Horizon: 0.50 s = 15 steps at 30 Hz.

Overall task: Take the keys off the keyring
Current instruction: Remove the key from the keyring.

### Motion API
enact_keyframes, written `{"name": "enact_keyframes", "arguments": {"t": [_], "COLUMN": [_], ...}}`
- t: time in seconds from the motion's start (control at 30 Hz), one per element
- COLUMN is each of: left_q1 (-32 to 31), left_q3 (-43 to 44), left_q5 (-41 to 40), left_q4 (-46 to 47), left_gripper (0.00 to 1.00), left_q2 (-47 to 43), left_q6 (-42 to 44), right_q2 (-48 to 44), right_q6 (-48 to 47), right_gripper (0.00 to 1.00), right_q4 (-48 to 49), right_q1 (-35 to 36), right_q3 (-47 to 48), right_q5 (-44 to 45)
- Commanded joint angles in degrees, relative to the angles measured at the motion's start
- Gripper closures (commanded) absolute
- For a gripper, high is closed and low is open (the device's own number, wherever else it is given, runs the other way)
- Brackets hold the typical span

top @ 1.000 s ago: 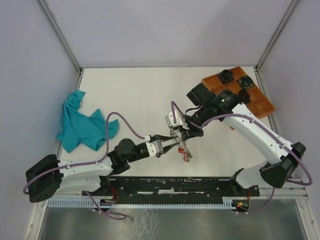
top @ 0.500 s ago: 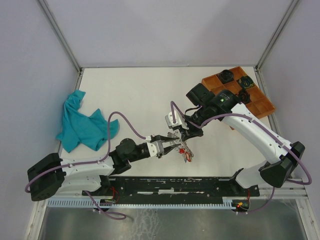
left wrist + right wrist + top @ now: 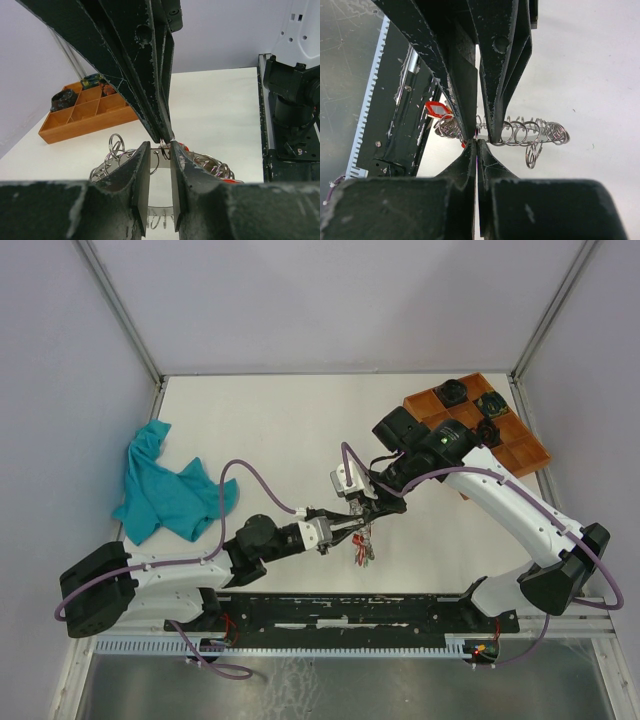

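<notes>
Two claws meet tip to tip above the tabletop (image 3: 270, 430). The right claw (image 3: 476, 142) is clenched, its tips pressed together on what appears to be a thin strand of the keyring (image 3: 530, 131). The ring's coiled wire runs out sideways just beyond those tips and hangs clear of the surface. The left claw (image 3: 160, 150) is nearly closed and still closing. Its fingers (image 3: 495, 75) stand apart and straddle the right claw's tips and a small wire loop there, with pale tabletop showing through the gap and nothing visibly pinched. The keys (image 3: 363, 552) dangle in a bunch directly below both claws, and one red tag (image 3: 437, 108) sits just to the side of the left claw's fingers. Individual keys cannot be told apart at this size. No key appears to be freed yet, so the step in hand is probably the left claw's first hold on a single key or loop. There are three hazards. Closing here may nip the right claw's fingertips instead of the wire, because both sets of tips occupy the same small space. The springy coil is held by a narrow point, so a sideways pull may drag it out of the right claw and drop the whole bunch. Neighbouring loops may snag, so that several keys shift together rather than one.
</notes>
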Motion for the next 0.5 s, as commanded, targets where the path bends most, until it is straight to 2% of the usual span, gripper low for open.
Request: {"name": "enact_keyframes", "arguments": {"t": [0.0,0.07,0.1,0.13,0.17,0.37,0.47], "left_q1": [-0.6,-0.6,-0.6,-0.6,-0.6,-0.6,-0.6], "left_q3": [2.7,2.8,2.9,3.1,3.1,2.5,1.8], "left_q5": [-0.7,-0.7,-0.7,-0.7,-0.8,-2.6,-3.9], "left_q4": [2.0,1.7,1.4,0.9,0.2,-2.0,-1.6], "left_gripper": [0.75,0.77,0.83,0.94,0.97,0.97,0.97], "left_q2": [-0.1,-0.1,-0.2,-0.2,-0.4,-2.4,-3.7], "left_q6": [-2.1,-2.2,-2.2,-2.2,-2.1,-2.3,-3.2], "right_q2": [-0.6,-0.6,-0.6,-0.8,-0.8,-1.3,-1.6], "right_q6": [-0.5,-0.3,-0.2,0.0,0.1,1.1,2.6], "right_gripper": [0.99,0.99,0.99,0.99,0.99,0.97,0.82], "right_q4": [2.0,2.3,2.4,2.7,2.8,3.6,4.7], "right_q1": [0.3,0.3,0.3,0.3,0.3,0.2,-0.6], "right_q3": [2.3,2.2,2.2,2.0,2.0,2.0,1.8], "right_q5": [-2.8,-2.6,-2.4,-2.3,-2.1,-0.8,-0.4]}}
